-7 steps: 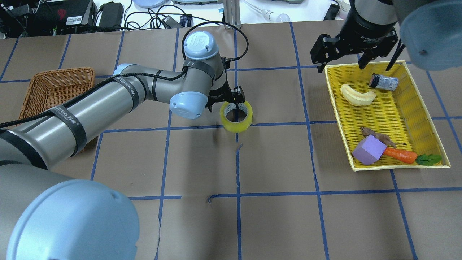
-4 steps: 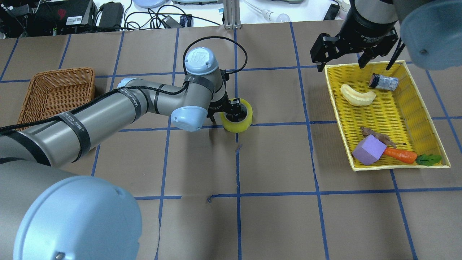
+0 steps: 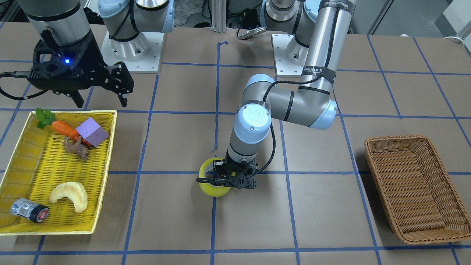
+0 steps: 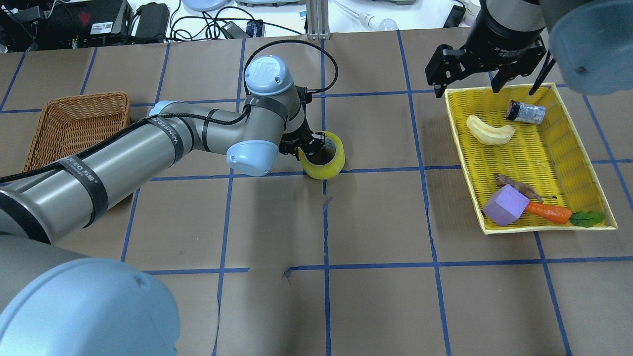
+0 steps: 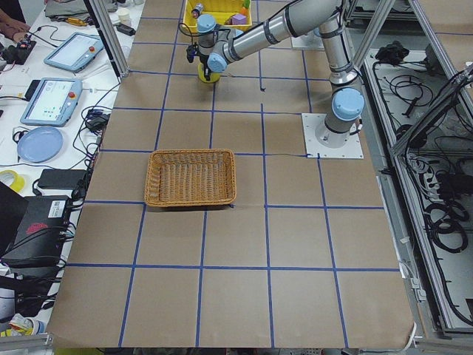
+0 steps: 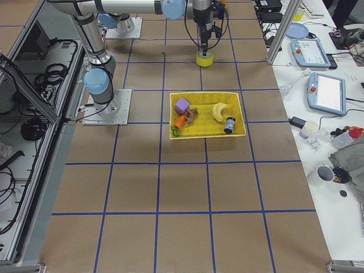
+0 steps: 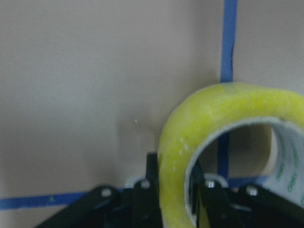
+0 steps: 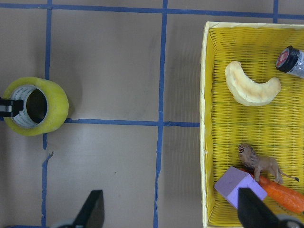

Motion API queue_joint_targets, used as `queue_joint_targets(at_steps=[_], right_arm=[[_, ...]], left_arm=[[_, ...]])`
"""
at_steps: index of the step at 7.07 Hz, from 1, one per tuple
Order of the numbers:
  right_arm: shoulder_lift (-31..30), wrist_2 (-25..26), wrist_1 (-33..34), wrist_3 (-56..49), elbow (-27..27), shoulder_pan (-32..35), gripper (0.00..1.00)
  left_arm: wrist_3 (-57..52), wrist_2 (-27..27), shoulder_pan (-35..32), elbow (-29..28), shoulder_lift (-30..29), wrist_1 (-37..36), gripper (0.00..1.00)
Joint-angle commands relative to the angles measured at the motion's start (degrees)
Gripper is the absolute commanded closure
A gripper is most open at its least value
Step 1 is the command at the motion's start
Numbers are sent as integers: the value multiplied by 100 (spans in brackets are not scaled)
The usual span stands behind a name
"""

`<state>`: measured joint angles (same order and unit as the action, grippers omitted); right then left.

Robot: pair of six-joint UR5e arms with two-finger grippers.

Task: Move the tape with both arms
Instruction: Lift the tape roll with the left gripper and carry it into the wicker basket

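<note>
The tape (image 4: pixel 330 168) is a yellow roll near the table's middle. It also shows in the front view (image 3: pixel 209 188), the left wrist view (image 7: pixel 190 137) and the right wrist view (image 8: pixel 53 107). My left gripper (image 4: pixel 310 150) is shut on the roll's wall, one finger inside the core and one outside, as the left wrist view (image 7: pixel 173 185) shows. My right gripper (image 4: pixel 487 89) is open and empty, hovering above the far corner of the yellow tray (image 4: pixel 536 228), well apart from the tape.
The yellow tray (image 3: pixel 105 173) holds a pale crescent toy (image 4: pixel 489 131), a small bottle (image 4: pixel 525 111), a purple block (image 4: pixel 505 205), a carrot (image 4: pixel 548 211) and a toy lion (image 8: pixel 259 164). A brown wicker basket (image 4: pixel 79 123) stands on the left.
My left gripper came down onto the flat-lying tape and has shut on its wall. The right arm has not moved.
</note>
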<state>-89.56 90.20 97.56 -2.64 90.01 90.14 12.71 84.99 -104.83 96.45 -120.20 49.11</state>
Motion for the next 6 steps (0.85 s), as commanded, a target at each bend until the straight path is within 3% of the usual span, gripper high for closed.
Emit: queue_joint_targets(at_steps=[1, 4, 6], right_arm=[[0, -2, 0, 0, -1, 4, 0], [0, -2, 0, 0, -1, 4, 0], [0, -2, 0, 0, -1, 4, 0]], left_arm=[[-659, -9, 600, -3, 328, 482, 100], [-2162, 9, 2041, -12, 971, 1284, 100], [-3146, 646, 2710, 40, 1191, 1373, 100]])
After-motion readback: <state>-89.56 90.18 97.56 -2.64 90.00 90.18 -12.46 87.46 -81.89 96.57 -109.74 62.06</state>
